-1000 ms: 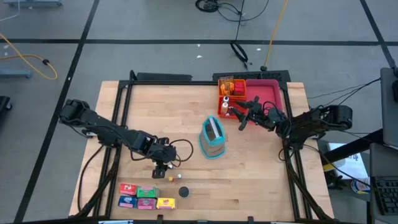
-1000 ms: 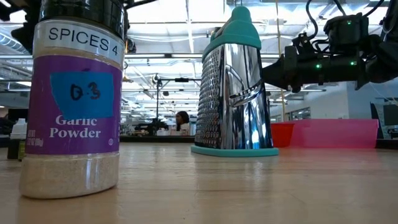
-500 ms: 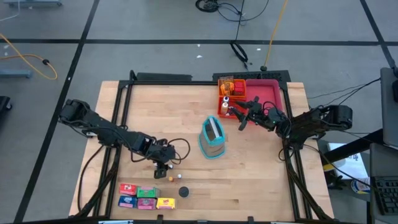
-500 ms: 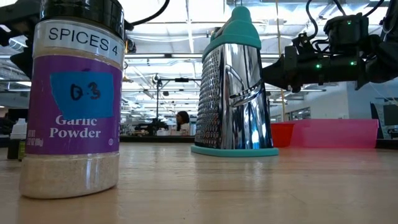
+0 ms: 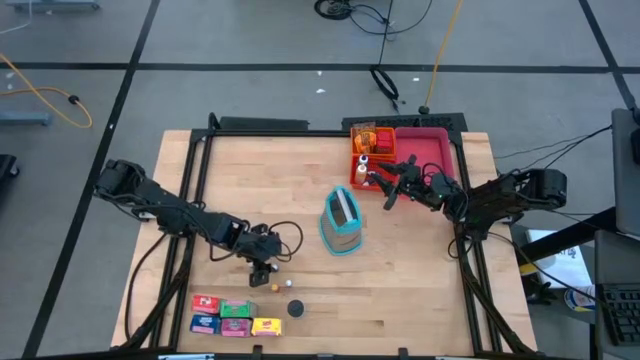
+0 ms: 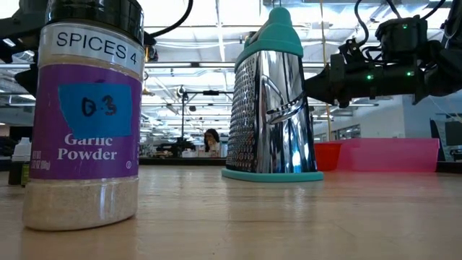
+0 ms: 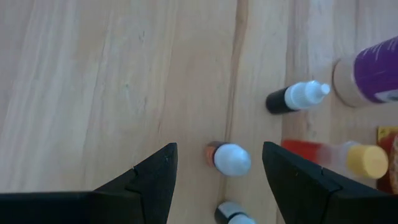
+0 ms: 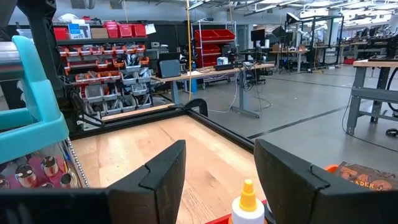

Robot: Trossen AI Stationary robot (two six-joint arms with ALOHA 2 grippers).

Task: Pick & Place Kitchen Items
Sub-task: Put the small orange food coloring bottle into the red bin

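My left gripper (image 5: 261, 277) (image 7: 219, 149) hangs open, pointing steeply down over the near-left part of the table. A tiny white-capped orange bottle (image 7: 230, 159) (image 5: 276, 286) stands on the wood between its fingers, untouched. Around it are a black bottle with a white nozzle (image 7: 297, 98), a red bottle with a yellow cap (image 7: 348, 157) and the purple garlic powder jar (image 7: 367, 78) (image 6: 86, 115). Small red (image 5: 205, 303), green (image 5: 237, 309), blue (image 5: 205, 323) and yellow (image 5: 266, 326) boxes lie by the near edge. My right gripper (image 5: 388, 187) (image 8: 217, 165) waits open, held level by the trays.
A steel grater with teal trim (image 5: 342, 222) (image 6: 273, 101) stands mid-table. An orange tray (image 5: 364, 150) and a pink tray (image 5: 428, 150) sit at the far right; a white bottle with a yellow tip (image 8: 247, 205) is under my right gripper. Bare wood lies left of the grater.
My left gripper has sunk a little toward the small bottles and rolled slightly about its own axis; its fingers stay equally far apart. My right arm has kept still, and nothing on the table has moved.
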